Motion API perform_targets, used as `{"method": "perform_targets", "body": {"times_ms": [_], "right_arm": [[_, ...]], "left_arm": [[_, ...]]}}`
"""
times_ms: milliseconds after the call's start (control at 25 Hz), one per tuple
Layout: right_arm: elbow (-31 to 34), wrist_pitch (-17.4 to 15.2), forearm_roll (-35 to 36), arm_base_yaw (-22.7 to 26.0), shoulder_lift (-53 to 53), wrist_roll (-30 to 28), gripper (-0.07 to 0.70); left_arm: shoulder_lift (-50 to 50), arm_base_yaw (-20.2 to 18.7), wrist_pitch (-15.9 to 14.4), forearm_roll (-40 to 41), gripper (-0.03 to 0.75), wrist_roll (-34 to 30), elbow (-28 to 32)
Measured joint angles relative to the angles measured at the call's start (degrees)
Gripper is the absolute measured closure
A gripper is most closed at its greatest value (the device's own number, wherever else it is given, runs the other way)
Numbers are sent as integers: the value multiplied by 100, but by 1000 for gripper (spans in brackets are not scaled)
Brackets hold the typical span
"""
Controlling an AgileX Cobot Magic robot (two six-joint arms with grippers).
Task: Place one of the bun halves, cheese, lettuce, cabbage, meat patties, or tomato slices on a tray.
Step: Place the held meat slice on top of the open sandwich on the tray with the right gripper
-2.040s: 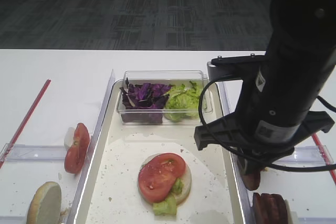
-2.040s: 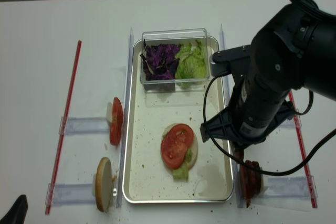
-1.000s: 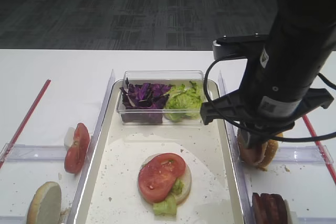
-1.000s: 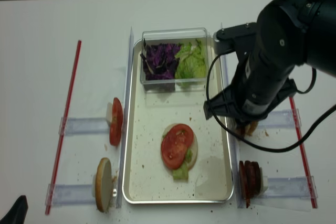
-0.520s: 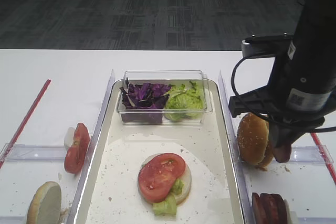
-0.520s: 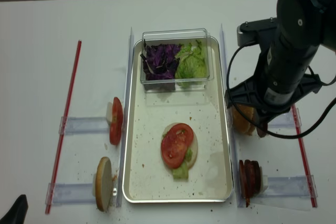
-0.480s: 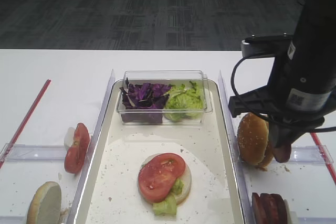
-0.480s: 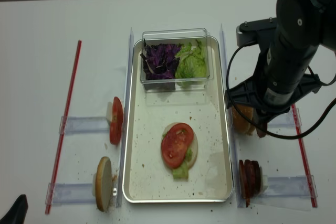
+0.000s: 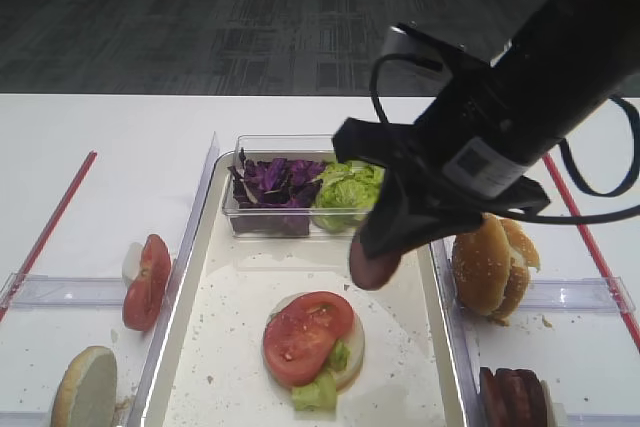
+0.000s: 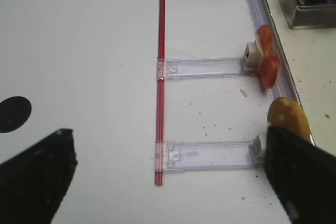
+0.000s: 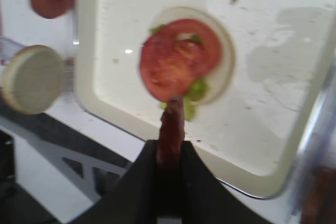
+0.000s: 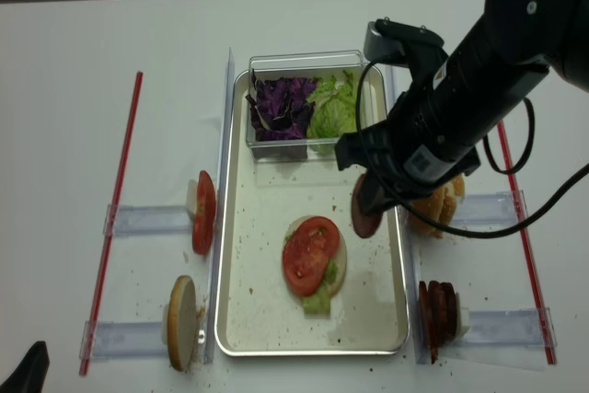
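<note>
A: Status re the tray (image 12: 241, 227)?
B: Partway. Already on tray: bun base w/ lettuce (image 9: 318, 392) under, tomato slice (image 9: 300, 335) on top, toward near end of tray. Clear box (image 9: 310, 187) w/ cabbage (image 9: 272, 180) + more lettuce at far end of tray.
A: And the right gripper (image 11: 169, 129)?
B: Clamped on a meat patty (image 9: 372, 265), held edge-on. Hanging above tray, just inside its right rim, between box and the stack. Not yet set down.
A: Left gripper (image 10: 173, 177)?
B: Well off tray's left side, over bare table. Only dark finger edges visible in wrist view; looks spread, nothing between.
A: Still off tray?
B: Left of tray: tomato slices (image 12: 202, 213) on rack, bun half (image 12: 181, 322) nearer. Right of tray: sesame bun halves (image 9: 492, 262), remaining meat patties (image 12: 439, 317) nearer.
A: So what's left?
B: By judgement: lower patty onto stack or tray, release. Then this item done.
</note>
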State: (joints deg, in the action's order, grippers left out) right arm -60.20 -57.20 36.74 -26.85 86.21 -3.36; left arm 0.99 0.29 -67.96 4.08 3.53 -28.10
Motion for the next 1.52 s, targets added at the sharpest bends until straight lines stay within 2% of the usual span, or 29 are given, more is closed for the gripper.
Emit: {"method": "perform_targets", "body": {"times_ms": [160, 280, 600, 1040, 1520], "right_arm": [[0, 56, 1221, 0, 0, -819, 521], [0, 56, 1689, 0, 0, -1165, 521], [-66, 27, 1803, 0, 68, -1344, 521], [-55, 68, 1900, 0, 946, -1641, 521], [-55, 196, 2310, 0, 1757, -2188, 521]], "left_arm": [[0, 0, 0, 0, 44, 0, 0], [0, 0, 0, 0, 44, 0, 0], [0, 0, 0, 0, 44, 0, 0], [0, 0, 0, 0, 44, 0, 0], [0, 0, 0, 0, 44, 0, 0]]}}
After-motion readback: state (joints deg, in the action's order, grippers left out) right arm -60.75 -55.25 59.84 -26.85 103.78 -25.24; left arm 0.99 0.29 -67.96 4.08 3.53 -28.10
